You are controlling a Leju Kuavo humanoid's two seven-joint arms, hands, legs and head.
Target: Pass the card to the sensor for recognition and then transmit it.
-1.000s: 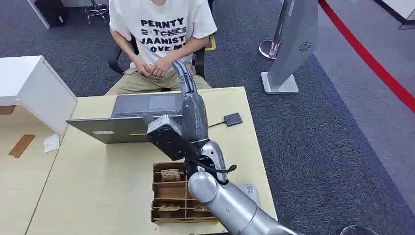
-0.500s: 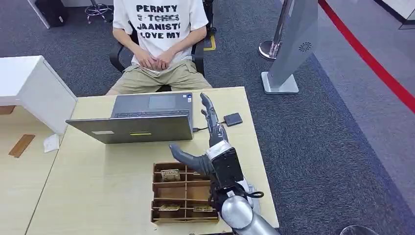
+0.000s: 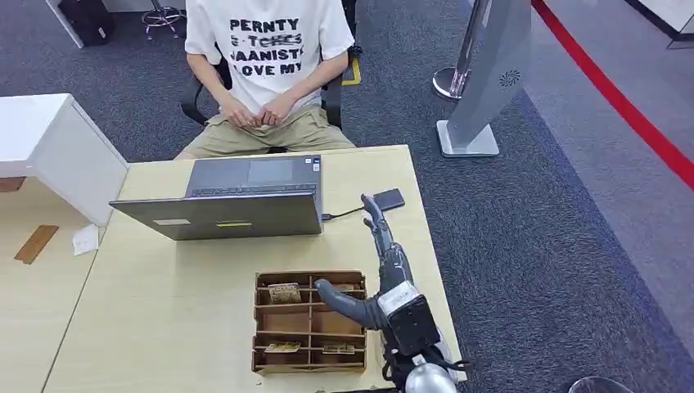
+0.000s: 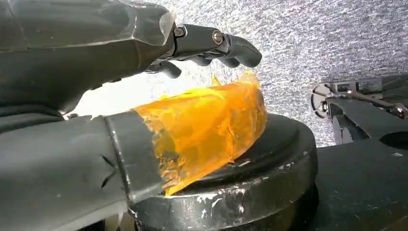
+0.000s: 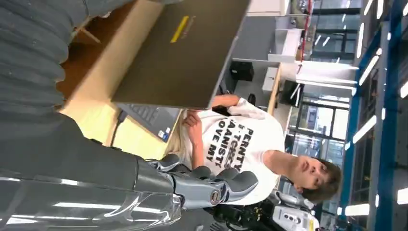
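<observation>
A wooden compartment tray (image 3: 309, 331) sits at the table's near edge, with small cards (image 3: 284, 292) lying in some of its slots. A small black sensor (image 3: 389, 199) on a cable lies right of the laptop (image 3: 237, 199). My right hand (image 3: 385, 274) hovers over the tray's right side, fingers stretched toward the sensor and thumb out over the tray, holding nothing. In the right wrist view my right hand (image 5: 207, 185) is spread, with the laptop (image 5: 183, 53) beyond it. My left hand (image 4: 144, 96), its thumb wrapped in orange tape, hangs with fingers apart and nothing in it.
A person (image 3: 266, 57) in a white printed T-shirt sits across the table behind the laptop, hands in lap. A white cabinet (image 3: 49, 147) stands at the left. A grey kiosk stand (image 3: 487, 82) and a red floor line (image 3: 622, 98) are at the right.
My right arm has drawn back from above the laptop and dropped low. The hand now sits beside the tray, nearer to me. The person shifted slightly.
</observation>
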